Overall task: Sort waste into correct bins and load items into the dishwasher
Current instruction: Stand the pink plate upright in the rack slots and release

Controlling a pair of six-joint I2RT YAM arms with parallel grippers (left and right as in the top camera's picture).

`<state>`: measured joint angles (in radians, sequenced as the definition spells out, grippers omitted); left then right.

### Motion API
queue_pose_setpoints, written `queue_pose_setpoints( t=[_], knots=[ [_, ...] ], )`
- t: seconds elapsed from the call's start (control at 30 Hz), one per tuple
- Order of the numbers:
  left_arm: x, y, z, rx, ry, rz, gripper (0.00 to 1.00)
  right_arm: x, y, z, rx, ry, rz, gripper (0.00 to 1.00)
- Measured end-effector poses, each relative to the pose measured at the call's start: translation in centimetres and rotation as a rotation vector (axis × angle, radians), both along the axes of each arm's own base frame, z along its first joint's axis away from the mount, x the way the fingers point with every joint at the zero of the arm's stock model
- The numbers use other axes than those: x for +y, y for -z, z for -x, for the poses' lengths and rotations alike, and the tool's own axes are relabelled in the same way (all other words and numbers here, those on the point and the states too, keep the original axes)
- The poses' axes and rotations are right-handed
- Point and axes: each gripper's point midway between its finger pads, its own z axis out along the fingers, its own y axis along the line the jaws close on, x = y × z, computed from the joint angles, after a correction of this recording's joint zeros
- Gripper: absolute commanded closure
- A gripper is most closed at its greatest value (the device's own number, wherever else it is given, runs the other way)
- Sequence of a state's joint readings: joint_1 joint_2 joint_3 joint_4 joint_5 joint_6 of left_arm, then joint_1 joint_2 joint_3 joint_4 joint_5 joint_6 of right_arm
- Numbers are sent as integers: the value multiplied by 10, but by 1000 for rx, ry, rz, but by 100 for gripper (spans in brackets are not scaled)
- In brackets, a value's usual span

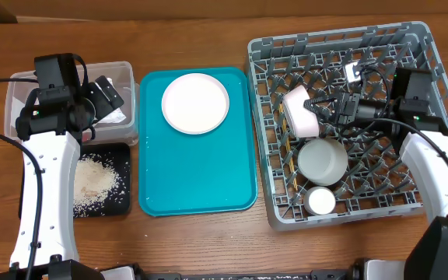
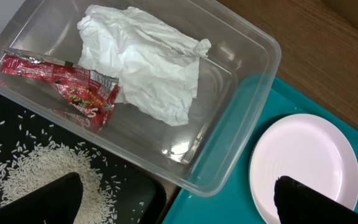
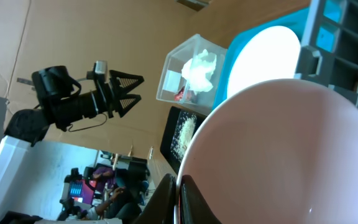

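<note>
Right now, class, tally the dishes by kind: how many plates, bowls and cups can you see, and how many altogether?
Plates: 1 (white plate)
Bowls: 2 (grey bowl, pink bowl)
Cups: 1 (cream cup)
Total: 4

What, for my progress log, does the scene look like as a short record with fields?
clear tub: holds napkin and sauce packet
black tray: loose rice
teal tray: one white plate
rack: grey bowl, cup, pink bowl on edge
left tool: open, empty, above clear tub
right tool: shut on pink bowl's rim
</note>
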<state>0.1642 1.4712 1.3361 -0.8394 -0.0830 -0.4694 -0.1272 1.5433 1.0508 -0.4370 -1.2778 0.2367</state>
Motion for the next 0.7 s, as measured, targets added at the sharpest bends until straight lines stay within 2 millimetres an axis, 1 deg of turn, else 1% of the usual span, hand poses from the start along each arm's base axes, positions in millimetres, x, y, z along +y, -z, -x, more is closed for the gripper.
queue_pose_setpoints(
  t=[0.2, 0.37, 0.5, 0.7],
  knots=[
    [0, 0, 0, 0, 0, 0, 0, 1, 16, -6, 46, 0, 0, 96],
    [0, 0, 0, 0, 0, 0, 0, 0, 22, -8, 63, 2, -1, 96],
    [0, 0, 0, 0, 0, 0, 0, 0, 32, -11, 126, 17, -6, 96],
    [0, 0, 0, 0, 0, 0, 0, -2, 36, -19, 179, 55, -6, 96]
  ],
)
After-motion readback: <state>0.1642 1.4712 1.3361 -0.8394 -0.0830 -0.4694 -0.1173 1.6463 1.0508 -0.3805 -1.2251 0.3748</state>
